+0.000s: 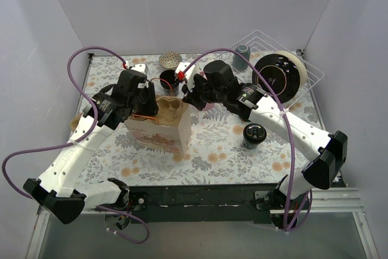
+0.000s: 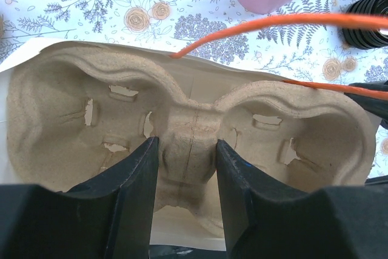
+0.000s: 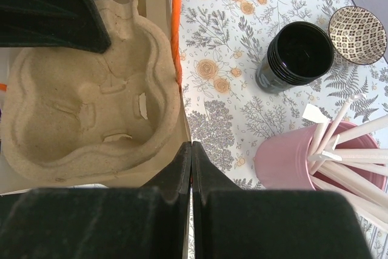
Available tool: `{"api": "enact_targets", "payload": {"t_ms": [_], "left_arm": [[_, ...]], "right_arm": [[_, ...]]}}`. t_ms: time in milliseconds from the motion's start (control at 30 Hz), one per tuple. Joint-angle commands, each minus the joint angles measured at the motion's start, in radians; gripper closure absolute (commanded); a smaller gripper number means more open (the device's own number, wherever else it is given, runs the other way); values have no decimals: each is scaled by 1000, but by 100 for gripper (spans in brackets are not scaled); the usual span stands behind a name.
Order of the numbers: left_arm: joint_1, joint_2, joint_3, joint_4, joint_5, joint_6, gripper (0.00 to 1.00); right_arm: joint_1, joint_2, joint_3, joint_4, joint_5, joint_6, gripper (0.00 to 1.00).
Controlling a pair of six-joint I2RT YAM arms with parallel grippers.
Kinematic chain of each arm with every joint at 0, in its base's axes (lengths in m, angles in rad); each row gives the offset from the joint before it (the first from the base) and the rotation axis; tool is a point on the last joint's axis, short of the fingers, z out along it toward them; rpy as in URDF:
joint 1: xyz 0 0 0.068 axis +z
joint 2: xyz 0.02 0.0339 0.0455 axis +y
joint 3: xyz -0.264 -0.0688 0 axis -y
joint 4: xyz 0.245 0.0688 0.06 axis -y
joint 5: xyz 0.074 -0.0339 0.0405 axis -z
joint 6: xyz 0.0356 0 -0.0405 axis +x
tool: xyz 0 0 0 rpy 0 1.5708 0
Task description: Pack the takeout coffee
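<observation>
The takeout coffee (image 1: 253,134), a black cup with a glossy lid, stands on the floral cloth right of centre, apart from both grippers. A floral paper bag (image 1: 159,136) stands at the centre with a brown pulp cup carrier (image 1: 167,112) in its mouth. My left gripper (image 2: 187,168) is shut on the carrier's (image 2: 66,119) centre ridge. My right gripper (image 3: 191,147) is shut on the bag's paper rim at the bag's right edge, beside the carrier (image 3: 79,107). Both carrier wells are empty.
A lidless black cup (image 3: 297,56) and a patterned bowl (image 3: 357,33) stand behind the bag. A pink cup of white straws (image 3: 303,162) sits under my right arm. At the back right, a wire rack (image 1: 309,68) holds a grey-blue tumbler (image 1: 242,57) and a black dish (image 1: 279,76).
</observation>
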Motion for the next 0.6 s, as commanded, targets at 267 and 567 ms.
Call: {"api": "enact_targets", "payload": {"t_ms": [267, 567], "left_arm": [[-5, 19, -80, 40, -152, 24, 100], [-5, 8, -131, 106, -166, 34, 100]], "right_arm": [[29, -18, 9, 87, 30, 43, 99], [33, 3, 20, 85, 26, 42, 99]]}}
